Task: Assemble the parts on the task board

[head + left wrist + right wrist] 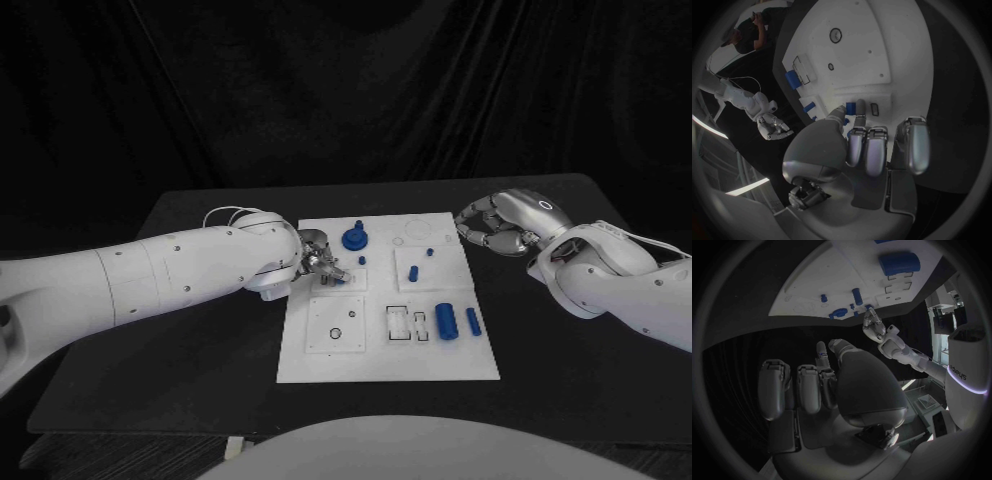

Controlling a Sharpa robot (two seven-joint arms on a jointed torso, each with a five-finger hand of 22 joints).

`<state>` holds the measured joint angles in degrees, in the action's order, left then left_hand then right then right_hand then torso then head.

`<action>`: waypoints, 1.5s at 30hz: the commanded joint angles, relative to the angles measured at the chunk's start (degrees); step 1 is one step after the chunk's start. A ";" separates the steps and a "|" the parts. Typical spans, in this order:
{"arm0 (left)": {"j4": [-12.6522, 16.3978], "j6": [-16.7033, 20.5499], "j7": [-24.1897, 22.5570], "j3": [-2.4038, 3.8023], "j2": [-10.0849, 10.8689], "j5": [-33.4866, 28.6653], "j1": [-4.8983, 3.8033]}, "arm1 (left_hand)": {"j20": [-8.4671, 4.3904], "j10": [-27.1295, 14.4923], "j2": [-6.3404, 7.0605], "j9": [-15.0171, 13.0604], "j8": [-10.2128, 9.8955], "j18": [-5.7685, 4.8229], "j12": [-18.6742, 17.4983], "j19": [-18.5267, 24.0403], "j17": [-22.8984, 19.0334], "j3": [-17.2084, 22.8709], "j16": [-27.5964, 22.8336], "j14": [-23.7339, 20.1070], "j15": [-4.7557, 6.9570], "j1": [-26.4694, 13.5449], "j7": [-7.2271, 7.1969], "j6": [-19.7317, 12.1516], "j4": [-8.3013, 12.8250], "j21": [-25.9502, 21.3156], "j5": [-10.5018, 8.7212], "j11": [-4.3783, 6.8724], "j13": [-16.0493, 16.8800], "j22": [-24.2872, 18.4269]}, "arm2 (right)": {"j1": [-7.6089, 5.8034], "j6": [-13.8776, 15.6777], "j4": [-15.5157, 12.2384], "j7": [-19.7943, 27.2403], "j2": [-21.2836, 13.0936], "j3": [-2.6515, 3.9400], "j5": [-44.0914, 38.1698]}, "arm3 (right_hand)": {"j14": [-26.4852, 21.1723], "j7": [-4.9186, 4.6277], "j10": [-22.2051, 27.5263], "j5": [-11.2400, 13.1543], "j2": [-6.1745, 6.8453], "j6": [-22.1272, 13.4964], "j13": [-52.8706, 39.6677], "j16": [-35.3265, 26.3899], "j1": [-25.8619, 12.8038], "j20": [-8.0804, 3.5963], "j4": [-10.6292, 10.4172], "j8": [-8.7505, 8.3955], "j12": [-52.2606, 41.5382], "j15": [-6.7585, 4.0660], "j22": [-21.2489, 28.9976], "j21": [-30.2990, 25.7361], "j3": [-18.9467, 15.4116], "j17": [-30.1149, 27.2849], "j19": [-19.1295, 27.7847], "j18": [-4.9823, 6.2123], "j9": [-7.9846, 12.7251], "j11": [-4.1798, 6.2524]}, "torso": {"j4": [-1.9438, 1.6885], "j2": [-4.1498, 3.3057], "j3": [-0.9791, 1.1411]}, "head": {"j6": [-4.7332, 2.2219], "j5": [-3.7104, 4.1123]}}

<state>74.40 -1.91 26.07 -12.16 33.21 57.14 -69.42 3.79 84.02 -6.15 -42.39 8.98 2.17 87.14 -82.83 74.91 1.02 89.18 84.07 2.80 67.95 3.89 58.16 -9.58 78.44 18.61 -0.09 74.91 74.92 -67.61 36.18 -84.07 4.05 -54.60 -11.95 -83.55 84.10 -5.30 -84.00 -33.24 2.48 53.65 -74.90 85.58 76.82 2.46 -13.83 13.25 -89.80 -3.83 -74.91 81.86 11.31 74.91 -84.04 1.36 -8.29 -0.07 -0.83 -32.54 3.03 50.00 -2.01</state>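
The white task board lies in the middle of the black table. My left hand is over the board's left-centre and pinches a small blue part between thumb and a finger, right at the board's surface. A blue round knob and two short blue pegs stand farther back on the board. A thick blue cylinder and a thinner one lie near the board's right edge. My right hand hovers off the board's far right corner, fingers curled in, holding nothing.
Recesses and outlined slots mark the board's near half, with a round hole to their left. Black table surrounds the board on all sides. In the right wrist view the thick cylinder lies far from that hand.
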 commanded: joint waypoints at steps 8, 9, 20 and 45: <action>-0.85 -0.63 -0.78 -0.05 -0.79 -0.16 0.29 | -0.64 2.93 0.70 -0.08 0.97 0.71 -0.30 0.04 13.04 3.54 -0.15 4.86 0.52 1.06 -0.29 -0.89 0.84 -0.04 4.60 0.61 11.79 11.30 | 0.24 -0.35 0.11 -0.43 0.02 0.04 -0.08 | 4.08 -0.31 -6.00 -0.30 0.11 0.28 -15.10 -0.22 0.45 0.36 0.03 -0.25 -0.20 0.47 -12.20 -0.27 0.47 5.70 -2.35 0.80 -0.12 -0.49 | -0.01 0.02 0.01 | 0.00 0.08; -0.87 -0.57 -0.91 -0.05 -0.81 -0.16 0.29 | -0.65 2.92 0.80 -0.08 1.05 0.72 -0.31 0.08 13.00 3.91 -0.16 4.84 0.52 1.08 -0.28 -0.95 0.90 -0.10 5.06 0.62 11.78 11.28 | 0.24 -0.37 0.12 -0.44 0.02 0.04 -0.08 | 4.08 -0.31 -6.00 -0.30 0.11 0.28 -15.10 -0.22 0.45 0.36 0.03 -0.25 -0.20 0.47 -12.20 -0.27 0.47 5.70 -2.35 0.80 -0.12 -0.49 | -0.01 0.02 0.00 | 0.00 0.08; -0.80 -0.01 -2.83 -0.05 -0.79 -0.16 0.31 | -0.55 2.55 1.68 -0.03 1.96 0.78 -0.66 0.31 12.68 11.34 -0.31 4.65 0.29 1.36 0.16 -2.29 2.08 -0.37 10.63 0.31 11.46 11.20 | 0.29 -0.67 0.20 -0.57 0.05 0.04 -0.08 | 4.07 -0.30 -6.00 -0.31 0.08 0.34 -15.10 -0.25 0.46 0.37 0.04 -0.22 -0.20 0.48 -12.19 -0.30 0.49 5.64 -2.33 0.81 -0.13 -0.50 | 0.00 -0.01 0.00 | 0.00 0.02; -0.05 0.98 -2.11 -0.02 -0.69 -0.16 0.29 | -0.50 2.94 6.27 -1.81 5.58 0.62 -0.39 -0.16 13.33 23.94 0.02 5.02 0.39 -0.15 0.20 -2.69 8.62 0.50 13.60 0.40 11.69 11.43 | 0.33 -0.63 0.15 -0.75 -0.12 0.04 -0.08 | 4.06 -0.29 -6.00 -0.31 0.01 0.45 -15.10 -0.28 0.46 0.38 0.05 -0.17 -0.20 0.49 -12.17 -0.36 0.54 5.57 -2.31 0.82 -0.16 -0.52 | -0.01 -0.02 0.00 | 0.00 0.37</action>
<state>73.95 -1.49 24.20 -12.16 32.62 57.08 -69.34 3.39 84.04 -0.24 -44.15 14.40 2.16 86.70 -82.83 74.95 18.63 89.18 84.15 2.88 67.78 4.58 55.41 -7.74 78.74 32.43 0.28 74.91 74.91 -67.44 35.69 -83.87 4.02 -54.62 -11.95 -83.53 84.09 -5.51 -84.00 -33.24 2.48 53.85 -74.92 85.58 76.82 2.46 -13.66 13.25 -89.80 -3.83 -74.95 81.86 11.48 74.91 -84.04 1.36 -8.40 -0.07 -0.85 -32.54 3.04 50.00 -1.72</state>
